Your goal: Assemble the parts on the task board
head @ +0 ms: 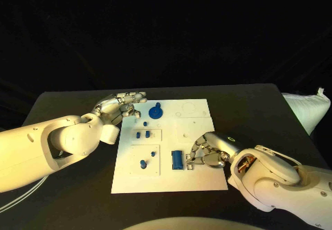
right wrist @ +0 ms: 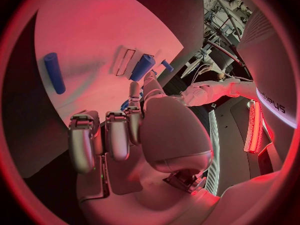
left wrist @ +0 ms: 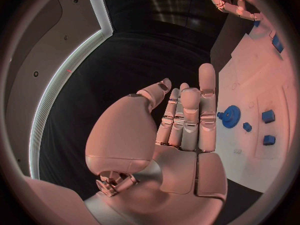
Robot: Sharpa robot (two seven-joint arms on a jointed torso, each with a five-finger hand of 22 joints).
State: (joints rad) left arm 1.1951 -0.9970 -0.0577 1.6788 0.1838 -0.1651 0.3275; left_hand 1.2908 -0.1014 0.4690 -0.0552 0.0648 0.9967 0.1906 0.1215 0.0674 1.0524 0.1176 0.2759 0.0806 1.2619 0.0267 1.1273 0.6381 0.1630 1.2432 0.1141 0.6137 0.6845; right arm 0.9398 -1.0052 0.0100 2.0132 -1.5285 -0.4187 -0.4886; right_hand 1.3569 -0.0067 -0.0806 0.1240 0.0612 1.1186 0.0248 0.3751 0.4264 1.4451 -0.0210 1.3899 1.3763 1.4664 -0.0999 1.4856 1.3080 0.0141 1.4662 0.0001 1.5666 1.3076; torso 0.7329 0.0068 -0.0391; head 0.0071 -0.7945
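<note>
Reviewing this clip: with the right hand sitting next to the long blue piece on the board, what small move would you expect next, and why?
Probably the right hand closes its fingers on the long blue block. Its fingertips lie right beside that block on the task board, and I cannot tell whether they already touch it. The left hand hovers open at the board's far left edge near the blue gear, holding nothing.

Left hand [left wrist: 181, 135]: fingers straight, close together, holding nothing, over the black table [left wrist: 125, 70]. White task board [left wrist: 262, 100] beside it, bearing a blue gear [left wrist: 231, 116] and small blue parts [left wrist: 268, 116]. Right hand [left wrist: 234, 2] at the board's right edge.
</note>
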